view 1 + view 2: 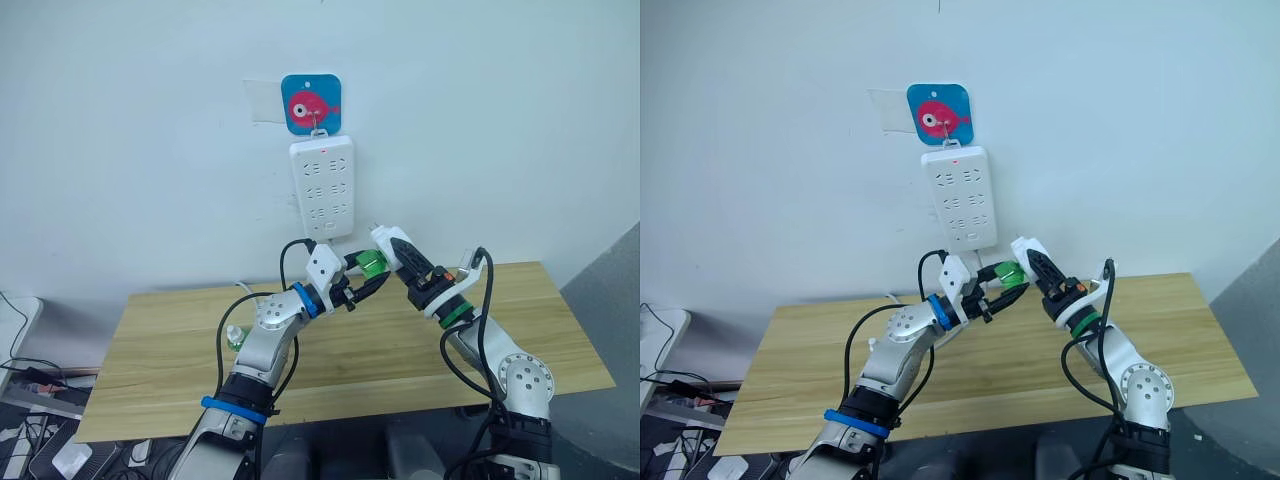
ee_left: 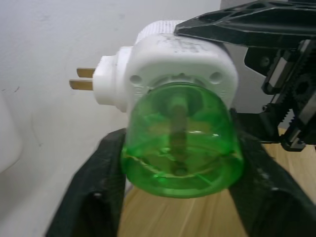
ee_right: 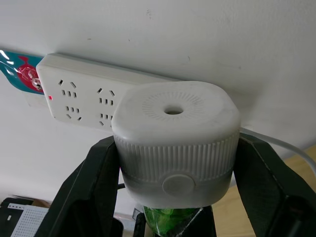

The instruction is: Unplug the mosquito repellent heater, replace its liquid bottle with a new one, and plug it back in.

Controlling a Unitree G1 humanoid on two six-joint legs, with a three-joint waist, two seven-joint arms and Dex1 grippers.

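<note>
Heater unplugged, held mid-air at frame centre, above the surface point(image 1: 160, 370).
Right gripper point(image 3: 173, 197) clamps the mosquito repellent heater point(image 3: 175, 143); left gripper point(image 2: 177, 197) clamps its green bottle point(image 2: 181, 140). Prongs point(image 2: 81, 79) bare, just below the wall power strip point(image 1: 322, 188).

left tool point(image 1: 362, 282) grips green bottle point(image 1: 372, 264) | right tool point(image 1: 390, 246) grips heater point(image 1: 383, 238) | below power strip point(image 1: 322, 187)

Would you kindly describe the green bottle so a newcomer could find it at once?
Start at the white power strip on the wall; just below it the two grippers meet. Between them sits the green bottle, translucent, screwed into the white heater.
</note>
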